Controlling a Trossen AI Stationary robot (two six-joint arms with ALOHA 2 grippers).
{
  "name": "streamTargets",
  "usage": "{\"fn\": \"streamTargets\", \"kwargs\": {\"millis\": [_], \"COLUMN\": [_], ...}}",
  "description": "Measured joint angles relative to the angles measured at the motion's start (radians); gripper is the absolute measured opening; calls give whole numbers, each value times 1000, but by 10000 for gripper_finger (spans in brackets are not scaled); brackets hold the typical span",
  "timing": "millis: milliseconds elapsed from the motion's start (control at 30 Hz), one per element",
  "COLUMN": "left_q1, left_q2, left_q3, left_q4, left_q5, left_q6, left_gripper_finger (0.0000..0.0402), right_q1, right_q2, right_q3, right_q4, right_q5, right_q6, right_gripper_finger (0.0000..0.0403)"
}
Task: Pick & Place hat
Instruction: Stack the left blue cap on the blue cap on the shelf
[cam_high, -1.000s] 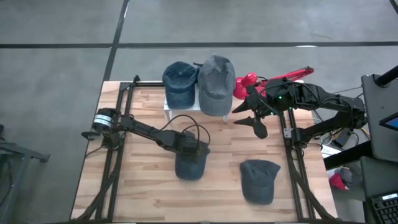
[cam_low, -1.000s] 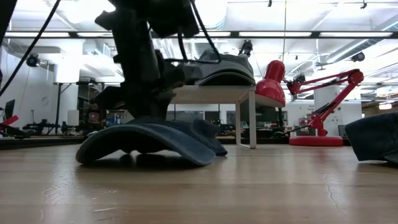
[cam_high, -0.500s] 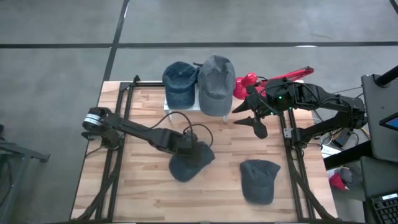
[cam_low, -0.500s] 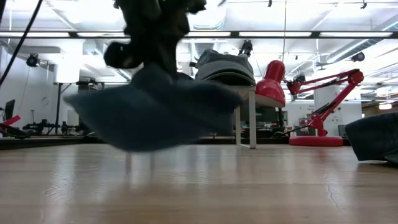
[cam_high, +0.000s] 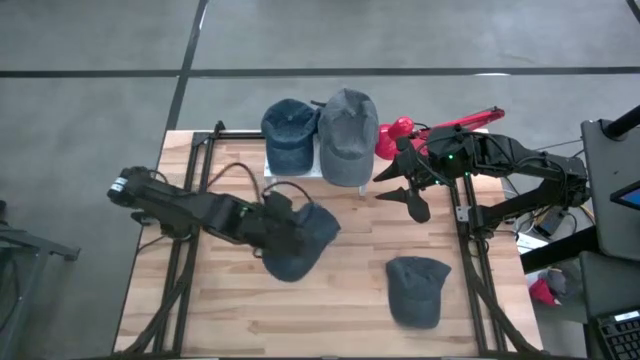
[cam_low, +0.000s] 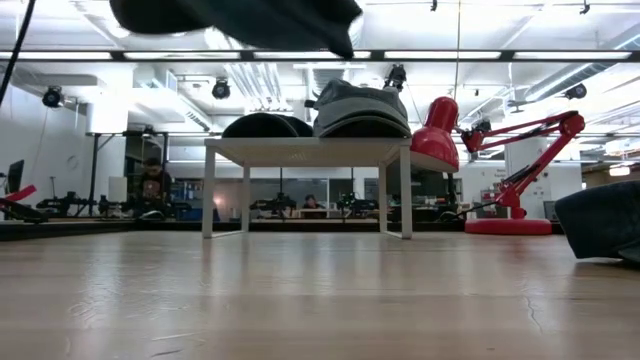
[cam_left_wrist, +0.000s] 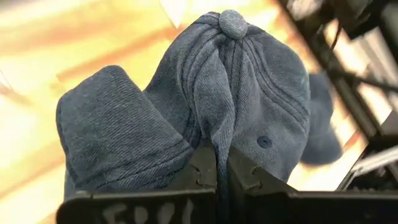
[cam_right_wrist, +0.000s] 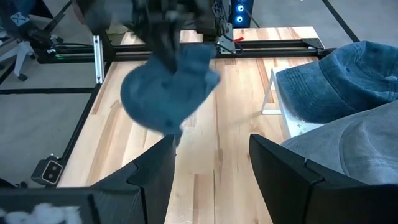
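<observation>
Above the middle of the pale, plank-grained wooden bench (cam_high: 230, 300), a soft blue denim hat (cam_high: 300, 238) hangs clear of the surface in the left pincer (cam_left_wrist: 216, 171), whose two dark fingers are pressed together on a pinched fold of the crown. From that wrist the cloth reads as a washed, ribbed twill with stitched seams running up to a round covered button at the top and a small eyelet on one panel; the brim curls limply to one side. From bench level only the hat's dark underside shows, high at the top edge of that picture, with open air beneath it. At the far edge of the bench stands a small white stand (cam_low: 305, 152) on thin legs carrying two more caps side by side: a darker blue denim cap (cam_high: 288, 132) and a grey cap (cam_high: 347, 135), both domed and rounded. A fourth slate-coloured cap (cam_high: 415, 290) lies flat on the wood near the right front. Beside the stand is a glossy red desk lamp (cam_low: 490, 150) with a jointed arm. The right pincer (cam_high: 405, 188) waits near the right end of the stand, its fingers spread wide with nothing between them, well apart from the lifted hat.
</observation>
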Motion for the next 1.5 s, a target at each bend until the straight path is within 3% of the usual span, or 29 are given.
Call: {"fn": "streamTargets", "kwargs": {"millis": [200,333,467,567,767,867,1100,1233,1367,1500], "left_q1": [-7,-1,20,61,218,326,536,590,624,642], "left_q2": [-96,-163,-226,-257,-258,-241,-170,-129,-93,-84], "left_q3": [25,26,26,26,26,26,26,26,26,25], "left_q4": [-23,-22,-21,-2,88,131,250,259,256,235], "left_q5": [-201,-375,-541,-614,-596,-521,-294,-219,-132,-117], "left_q6": [10,43,70,99,194,227,255,233,200,183], "left_gripper_finger": [0,0,0,0,0,0,0,0,0,0], "right_q1": [0,-2,-6,-19,-124,-178,-261,-299,-346,-368], "right_q2": [0,0,-5,-19,-46,-56,-100,-144,-192,-231], "right_q3": [0,0,0,0,-5,-20,-87,-138,-194,-232], "right_q4": [0,-5,0,-1,-13,-55,-104,-94,-83,-74], "right_q5": [0,2,-2,-87,-523,-651,-680,-701,-786,-826], "right_q6": [-21,-160,-191,-281,-352,-383,-502,-535,-550,-542], "right_gripper_finger": [203,203,203,203,203,203,203,203,203,203]}}
